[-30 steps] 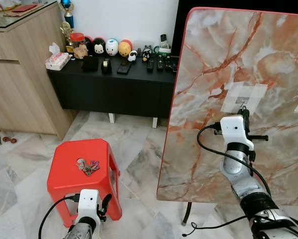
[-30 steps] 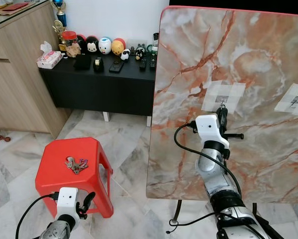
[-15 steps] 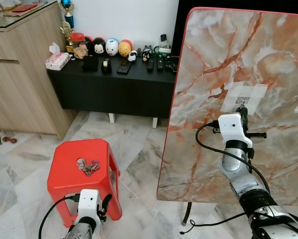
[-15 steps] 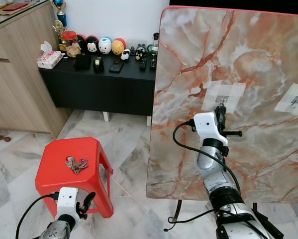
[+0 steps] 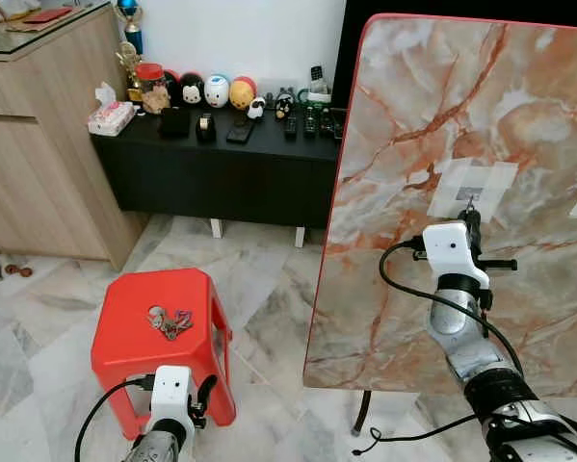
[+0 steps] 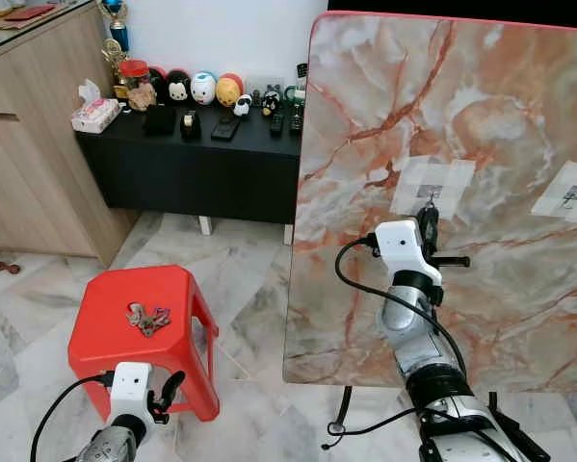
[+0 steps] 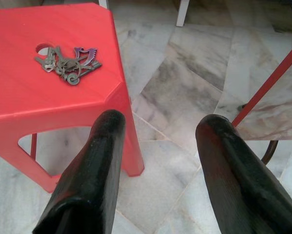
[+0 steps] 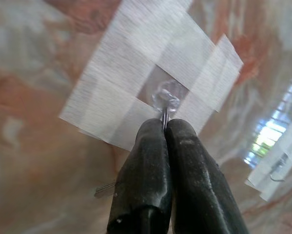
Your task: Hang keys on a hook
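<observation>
A bunch of keys (image 5: pixel 170 321) lies on top of a red plastic stool (image 5: pixel 124 342); the left wrist view shows the bunch (image 7: pixel 68 65) beside the stool's round hole. My left gripper (image 7: pixel 158 146) hangs open, low in front of the stool, apart from the keys. My right gripper (image 5: pixel 473 219) is raised against the upright marble board (image 5: pixel 413 115). Its fingers are shut on a thin metal ring or key (image 8: pixel 164 116), with the tips right below a small clear hook (image 8: pixel 166 96) taped to the board. A key blade (image 8: pixel 104 190) sticks out beside the fingers.
A second taped hook (image 6: pixel 572 192) sits further right on the board. Behind the stool stands a black low cabinet (image 5: pixel 221 173) with toys and remotes, and a wooden cabinet (image 5: pixel 38 144) at the left. A black cable (image 5: pixel 404 438) trails on the marble floor under the board.
The right gripper wobbled slightly left and back at the hook, staying shut. The left arm and the keys on the stool have not moved.
</observation>
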